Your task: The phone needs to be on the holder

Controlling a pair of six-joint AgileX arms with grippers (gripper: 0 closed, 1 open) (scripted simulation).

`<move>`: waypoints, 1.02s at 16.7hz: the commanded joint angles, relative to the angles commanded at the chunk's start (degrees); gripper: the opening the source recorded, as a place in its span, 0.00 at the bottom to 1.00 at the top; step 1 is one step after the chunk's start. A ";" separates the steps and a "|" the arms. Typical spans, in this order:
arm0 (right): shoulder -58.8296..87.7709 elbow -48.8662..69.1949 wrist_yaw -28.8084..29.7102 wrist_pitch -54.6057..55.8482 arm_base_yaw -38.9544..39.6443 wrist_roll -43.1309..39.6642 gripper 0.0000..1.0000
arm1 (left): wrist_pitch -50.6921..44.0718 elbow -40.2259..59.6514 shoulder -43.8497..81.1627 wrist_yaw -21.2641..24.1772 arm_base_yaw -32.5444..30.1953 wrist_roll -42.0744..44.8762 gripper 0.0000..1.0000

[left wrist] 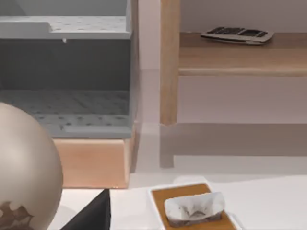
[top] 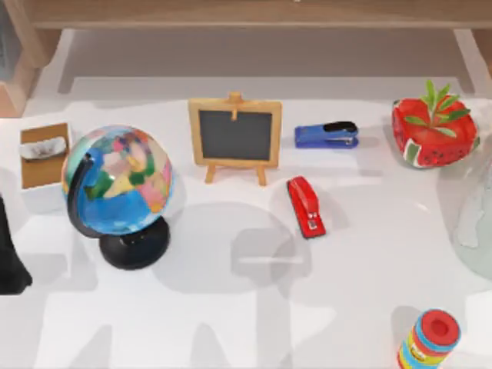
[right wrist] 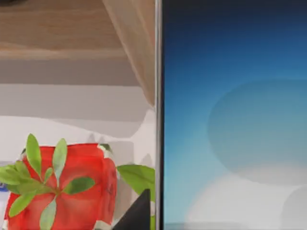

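Note:
The phone [right wrist: 230, 115] stands upright very close in the right wrist view, its blue screen with a soft pale circle facing the camera. A black tip of my right gripper [right wrist: 140, 213] shows just beside the phone's straight edge; whether it touches the phone I cannot tell. A pale see-through shape [top: 475, 219] sits at the table's right edge in the top view, and I cannot tell whether it is the holder. My left arm [top: 9, 250] rests at the table's left edge, and a black tip of its gripper [left wrist: 93, 215] shows near the tissue box [left wrist: 192, 208].
A globe [top: 119, 184] stands at the left beside the tissue box [top: 44, 157]. A small chalkboard easel [top: 234, 138] stands at back centre, with a blue stapler [top: 327, 135] and a red stapler [top: 306, 206] nearby. A red planter [top: 432, 131] is back right, and a striped can [top: 429, 342] front right.

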 joint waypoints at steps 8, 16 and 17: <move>3.16 -7.69 -15.96 3.39 -25.29 -29.15 0.00 | 0.00 0.00 0.00 0.00 0.00 0.00 1.00; 5.31 -9.94 -21.48 4.62 -30.71 -35.35 0.00 | 0.00 0.00 0.00 0.00 0.00 0.00 1.00; 5.31 -9.94 -21.48 4.62 -30.71 -35.35 0.00 | 0.00 0.00 0.00 0.00 0.00 0.00 1.00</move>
